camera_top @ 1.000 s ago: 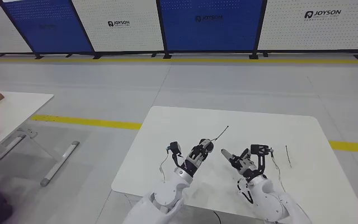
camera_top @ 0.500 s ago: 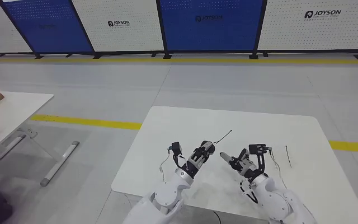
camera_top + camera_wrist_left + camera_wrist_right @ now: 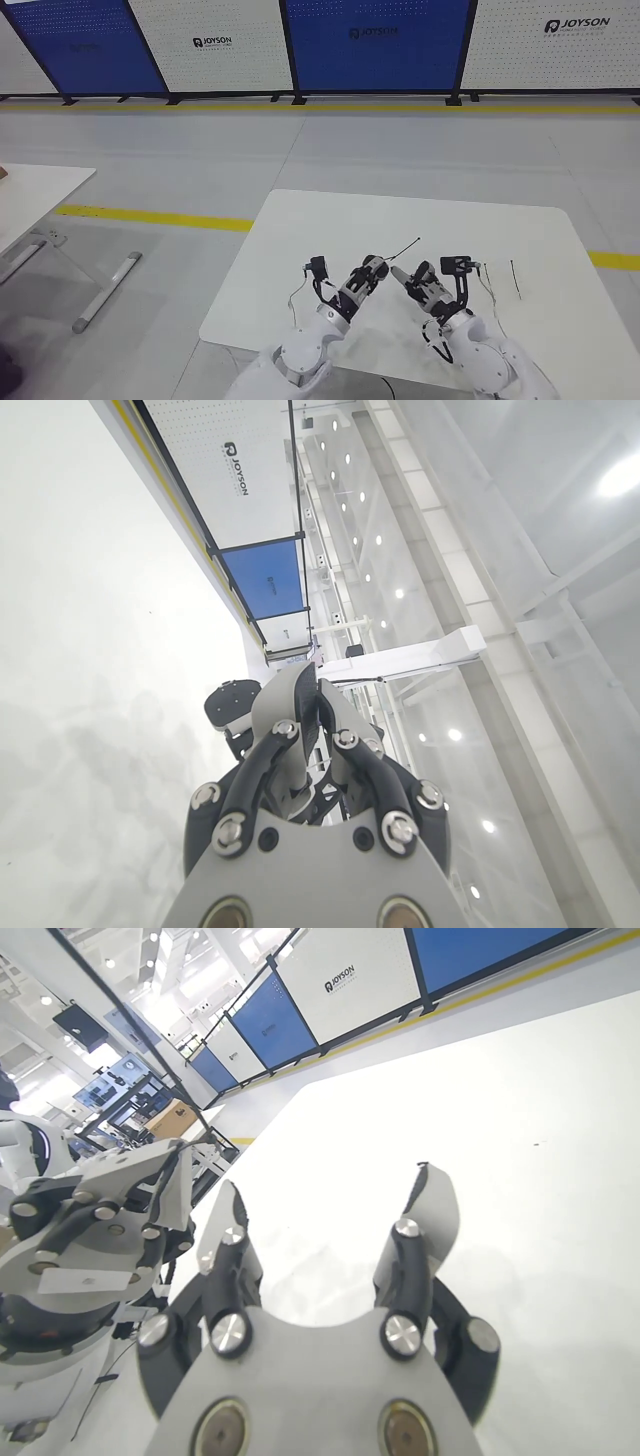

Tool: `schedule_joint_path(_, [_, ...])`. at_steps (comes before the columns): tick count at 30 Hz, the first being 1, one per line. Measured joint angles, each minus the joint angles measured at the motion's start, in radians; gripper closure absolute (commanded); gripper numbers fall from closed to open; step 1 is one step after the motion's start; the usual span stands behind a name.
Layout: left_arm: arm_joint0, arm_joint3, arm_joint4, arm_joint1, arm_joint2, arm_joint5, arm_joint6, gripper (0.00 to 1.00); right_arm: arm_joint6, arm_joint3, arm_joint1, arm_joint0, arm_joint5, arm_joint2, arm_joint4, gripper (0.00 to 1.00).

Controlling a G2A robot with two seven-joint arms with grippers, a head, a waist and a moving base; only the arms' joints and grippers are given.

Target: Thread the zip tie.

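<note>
— What's changed in the last second?
— In the top view, the right gripper (image 3: 327, 1178) has slid left and is now just beside the left gripper (image 3: 371, 265). Its jaws are spread and empty.
— And the zip tie (image 3: 403, 247)?
— Lower centre of the frame, pinched in the left jaws, which are closed on it. The tail angles up-right over the desk (image 3: 500, 220). I'd judge the right is lining up to take the tail.

Blue and white panels (image 3: 380, 45) are lining the far side; a yellow line (image 3: 150, 217) is crossing the grey floor (image 3: 200, 160); ceiling lights (image 3: 399, 593) are glowing.
</note>
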State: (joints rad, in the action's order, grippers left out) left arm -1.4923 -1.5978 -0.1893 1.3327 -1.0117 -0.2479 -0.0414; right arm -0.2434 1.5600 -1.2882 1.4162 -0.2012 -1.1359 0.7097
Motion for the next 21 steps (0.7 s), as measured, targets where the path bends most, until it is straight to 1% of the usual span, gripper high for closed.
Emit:
schedule_joint_path(2, [0.003, 0.002, 0.006, 0.001, 0.004, 0.002, -0.002, 1.0, -0.009, 0.006, 0.001, 0.001, -0.008, -0.001, -0.003, 0.54])
schedule_joint_path(3, [0.004, 0.002, 0.008, 0.002, 0.006, 0.002, -0.002, 1.0, -0.014, 0.008, 0.001, 0.001, -0.011, -0.001, -0.004, 0.58])
schedule_joint_path(4, [0.005, 0.003, 0.01, 0.002, 0.008, 0.003, -0.004, 1.0, -0.021, 0.01, 0.002, 0.0, -0.015, 0.0, -0.006, 0.59])
schedule_joint_path(10, [0.01, 0.012, 0.027, 0.005, 0.017, 0.008, -0.009, 1.0, -0.035, 0.016, 0.003, 0.001, -0.029, 0.003, -0.017, 0.59])
schedule_joint_path(13, [0.012, 0.017, 0.039, 0.006, 0.023, 0.01, -0.013, 1.0, -0.033, 0.018, 0.003, 0.001, -0.033, 0.003, -0.017, 0.63])
schedule_joint_path(14, [0.012, 0.018, 0.041, 0.006, 0.025, 0.01, -0.014, 1.0, -0.032, 0.019, 0.004, 0.001, -0.034, 0.003, -0.017, 0.67])
schedule_joint_path(15, [0.012, 0.02, 0.043, 0.007, 0.026, 0.011, -0.015, 1.0, -0.032, 0.02, 0.004, 0.001, -0.035, 0.002, -0.017, 0.68])
schedule_joint_path(21, [0.011, 0.023, 0.058, 0.008, 0.032, 0.011, -0.017, 1.0, -0.03, 0.021, 0.005, 0.003, -0.04, 0.002, -0.016, 0.67])
